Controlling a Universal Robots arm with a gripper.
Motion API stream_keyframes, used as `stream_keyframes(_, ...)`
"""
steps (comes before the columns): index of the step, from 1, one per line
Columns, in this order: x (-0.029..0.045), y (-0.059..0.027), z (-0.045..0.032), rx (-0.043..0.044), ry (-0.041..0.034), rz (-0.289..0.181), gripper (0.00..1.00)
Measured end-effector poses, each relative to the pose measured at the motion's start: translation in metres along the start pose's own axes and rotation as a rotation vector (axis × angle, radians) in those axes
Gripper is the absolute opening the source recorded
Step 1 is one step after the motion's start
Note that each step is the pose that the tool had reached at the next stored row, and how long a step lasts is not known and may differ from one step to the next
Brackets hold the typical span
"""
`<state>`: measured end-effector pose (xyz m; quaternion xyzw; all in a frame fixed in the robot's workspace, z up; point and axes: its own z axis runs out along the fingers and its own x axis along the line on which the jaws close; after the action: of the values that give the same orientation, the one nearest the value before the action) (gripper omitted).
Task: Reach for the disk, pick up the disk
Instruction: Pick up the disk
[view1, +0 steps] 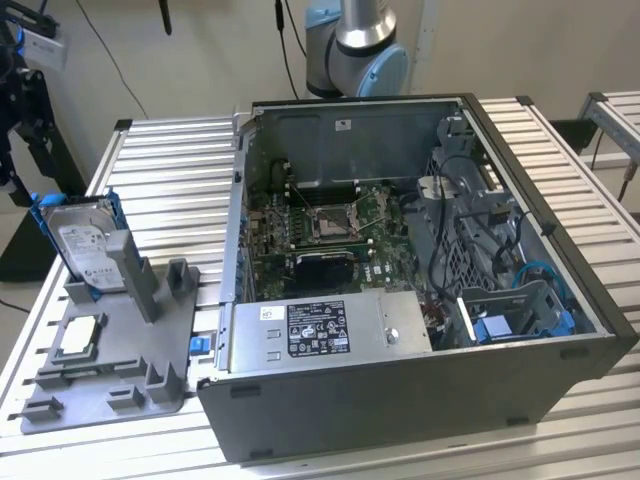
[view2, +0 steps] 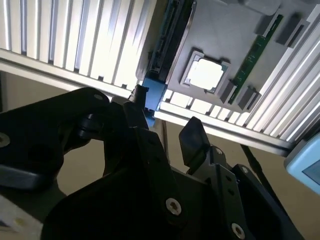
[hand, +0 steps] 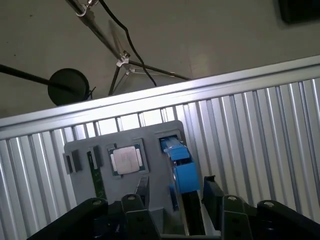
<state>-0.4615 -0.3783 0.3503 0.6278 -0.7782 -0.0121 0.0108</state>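
Flat silver-grey metal disk (view1: 85, 248) with white label and blue plastic frame, stood on edge in a matte grey moulded holder (view1: 115, 375) at the exterior view's left, on a ribbed aluminium table (view1: 170, 170), black angular gripper (hand: 176, 182) spread wide in the first wrist view, nothing gripped, disk's blue edge seen between its fingers (hand: 212, 192).

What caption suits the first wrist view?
Open tool poised over the upright disk in its grey holder, chip alongside.

On the table (view1: 170, 170), the holder tray (view1: 125, 350) sits at the exterior view's left, with the computer case (view1: 400, 400) just beside it on the right. The disk (view1: 85, 245) stands on edge in the tray's far slot. The chip (view1: 78, 340) lies flat on the tray, nearer.
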Motion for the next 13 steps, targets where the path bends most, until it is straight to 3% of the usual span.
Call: stream_keyframes(13,-0.0064,0.0000,0.0231,-0.0001,0.0009,-0.023,1.00)
